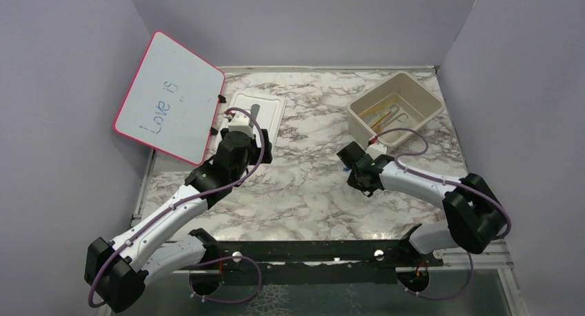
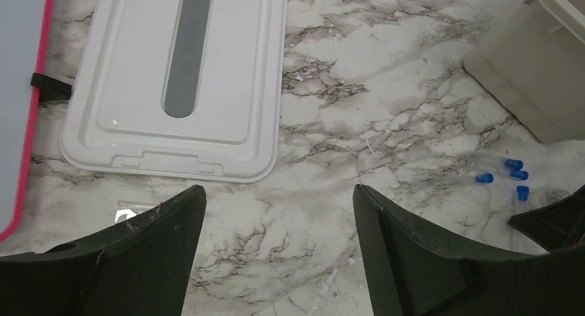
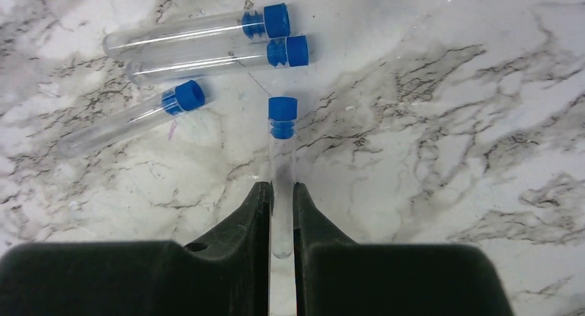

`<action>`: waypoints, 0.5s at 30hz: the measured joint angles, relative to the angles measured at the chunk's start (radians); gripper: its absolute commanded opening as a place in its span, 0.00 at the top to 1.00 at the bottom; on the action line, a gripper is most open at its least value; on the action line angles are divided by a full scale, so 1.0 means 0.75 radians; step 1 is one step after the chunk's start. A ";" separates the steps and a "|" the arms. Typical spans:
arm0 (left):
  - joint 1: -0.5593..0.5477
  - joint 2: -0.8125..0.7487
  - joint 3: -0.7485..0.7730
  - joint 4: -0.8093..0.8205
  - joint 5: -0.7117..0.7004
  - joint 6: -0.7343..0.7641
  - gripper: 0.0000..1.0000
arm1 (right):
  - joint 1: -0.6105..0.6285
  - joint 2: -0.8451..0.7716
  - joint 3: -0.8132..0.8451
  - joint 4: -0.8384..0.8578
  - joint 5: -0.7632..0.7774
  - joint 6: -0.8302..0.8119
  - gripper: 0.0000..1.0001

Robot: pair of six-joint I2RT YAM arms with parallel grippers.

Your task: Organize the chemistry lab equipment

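My right gripper (image 3: pixel 282 188) is shut on a clear test tube with a blue cap (image 3: pixel 282 150), gripping its round closed end just above the marble table. Three more blue-capped tubes (image 3: pixel 200 43) lie on the table ahead and to the left of it. Their blue caps (image 2: pixel 516 174) show at the right of the left wrist view. My left gripper (image 2: pixel 279 195) is open and empty over bare marble, just in front of the white lid (image 2: pixel 138 130). In the top view, silver tongs (image 1: pixel 398 113) and an amber piece (image 1: pixel 379 119) lie in the beige bin (image 1: pixel 426 99).
A pink-framed whiteboard (image 1: pixel 169 99) leans at the back left, next to the white lid (image 1: pixel 274 111). The beige bin stands at the back right, and its wall shows in the left wrist view (image 2: pixel 531 74). Purple walls enclose the table on three sides.
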 measured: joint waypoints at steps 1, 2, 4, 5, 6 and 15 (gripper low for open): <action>0.000 0.000 -0.001 0.001 0.012 -0.003 0.19 | 0.000 -0.027 -0.004 -0.017 -0.001 0.004 0.91; 0.000 0.000 -0.002 0.004 0.031 -0.007 0.19 | 0.000 -0.063 -0.005 -0.031 -0.001 0.004 0.91; 0.000 0.000 -0.002 0.015 0.088 -0.022 0.19 | -0.001 -0.149 -0.005 -0.035 -0.006 -0.017 0.91; 0.000 0.000 -0.002 0.022 0.117 -0.032 0.18 | -0.002 -0.199 -0.006 -0.025 -0.016 -0.040 0.91; 0.000 0.001 -0.002 0.030 0.162 -0.044 0.18 | -0.002 -0.247 -0.009 -0.005 -0.030 -0.077 0.91; 0.007 0.102 0.109 0.090 0.617 -0.241 0.15 | -0.003 -0.511 -0.069 0.453 -0.463 -0.578 0.90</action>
